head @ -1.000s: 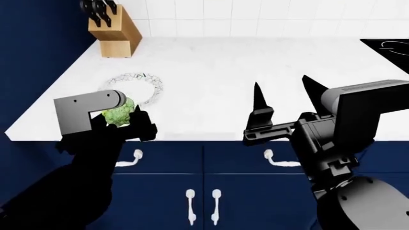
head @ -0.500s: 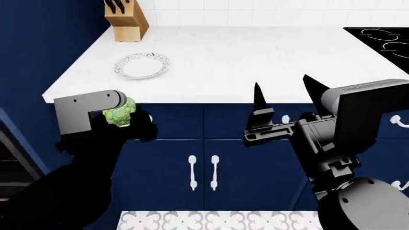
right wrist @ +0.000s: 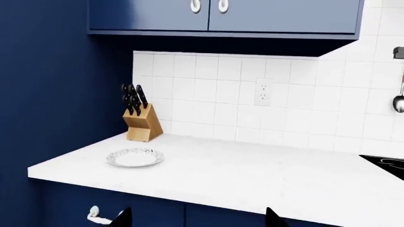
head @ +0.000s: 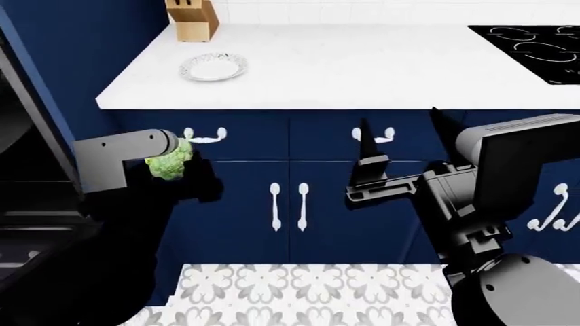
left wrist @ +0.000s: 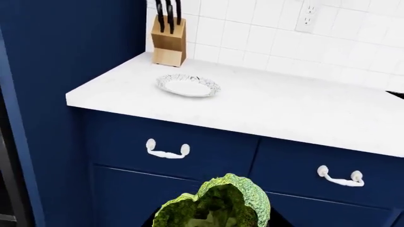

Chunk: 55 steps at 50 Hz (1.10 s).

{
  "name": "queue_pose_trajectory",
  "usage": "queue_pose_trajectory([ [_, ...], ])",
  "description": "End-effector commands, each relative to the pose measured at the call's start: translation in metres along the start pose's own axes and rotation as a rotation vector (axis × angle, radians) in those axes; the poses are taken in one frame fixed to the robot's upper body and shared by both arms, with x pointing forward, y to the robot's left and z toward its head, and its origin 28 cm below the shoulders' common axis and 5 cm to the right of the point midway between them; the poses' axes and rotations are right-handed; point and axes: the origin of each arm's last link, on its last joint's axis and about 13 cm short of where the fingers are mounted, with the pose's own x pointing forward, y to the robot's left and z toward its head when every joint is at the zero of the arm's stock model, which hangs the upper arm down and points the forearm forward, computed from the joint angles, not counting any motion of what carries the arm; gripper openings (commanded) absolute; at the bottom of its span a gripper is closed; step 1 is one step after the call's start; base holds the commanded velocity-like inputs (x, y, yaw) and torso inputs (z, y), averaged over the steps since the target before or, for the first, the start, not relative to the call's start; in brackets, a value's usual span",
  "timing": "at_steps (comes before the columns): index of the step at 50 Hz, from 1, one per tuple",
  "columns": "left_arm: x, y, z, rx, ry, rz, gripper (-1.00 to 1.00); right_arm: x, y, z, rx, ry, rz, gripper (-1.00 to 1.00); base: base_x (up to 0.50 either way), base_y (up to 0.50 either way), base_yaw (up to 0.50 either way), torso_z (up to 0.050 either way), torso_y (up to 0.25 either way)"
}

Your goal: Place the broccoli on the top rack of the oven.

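1. We saw the left arm raised in front of the navy cabinets, its forearm running up from the lower left of the head view and its grey wrist block level with the drawer row.
2. The left gripper was clamped on the broccoli, the floret poking out beside the grey block; in the left wrist view the broccoli sat close before the camera, below the white counter.
3. The right arm reached forward at about the same height, below the counter edge.
4. The right gripper stood spread and empty, its two dark fingers pointing upward and well apart.
5. A plate and a knife block stood on the counter; the oven showed only as a dark opening at the far left of the head view, and we could not make out its rack.
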Motion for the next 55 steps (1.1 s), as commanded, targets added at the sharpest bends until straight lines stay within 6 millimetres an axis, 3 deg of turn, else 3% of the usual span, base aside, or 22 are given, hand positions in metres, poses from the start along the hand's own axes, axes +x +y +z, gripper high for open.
queue_pose_trajectory([
  [1, -0.001, -0.001, 0.001, -0.007, -0.007, 0.000, -1.00, 0.000, -0.001, 0.000, -0.001, -0.001, -0.003, 1.00, -0.50, 0.00, 0.00, 0.000, 0.000],
  [11, -0.002, -0.002, 0.008, -0.006, -0.023, -0.016, -1.00, 0.000, -0.002, 0.008, -0.006, -0.011, -0.003, 1.00, -0.30, 0.00, 0.00, 0.000, 0.000],
  [30, -0.026, -0.011, 0.058, -0.029, -0.090, -0.152, -1.00, 0.002, -0.004, 0.051, -0.094, -0.048, 0.013, 1.00, 0.00, 0.00, 0.00, 0.000, 0.000],
  [42, -0.026, -0.007, 0.062, -0.012, -0.103, -0.137, -1.00, 0.001, -0.003, 0.056, -0.115, -0.048, 0.018, 1.00, 0.00, 0.00, 0.00, 0.000, 0.000],
  [55, -0.027, -0.006, 0.062, -0.013, -0.097, -0.141, -1.00, 0.003, -0.002, 0.056, -0.137, -0.038, 0.030, 1.00, 0.00, 0.50, 0.00, 0.000, 0.000],
])
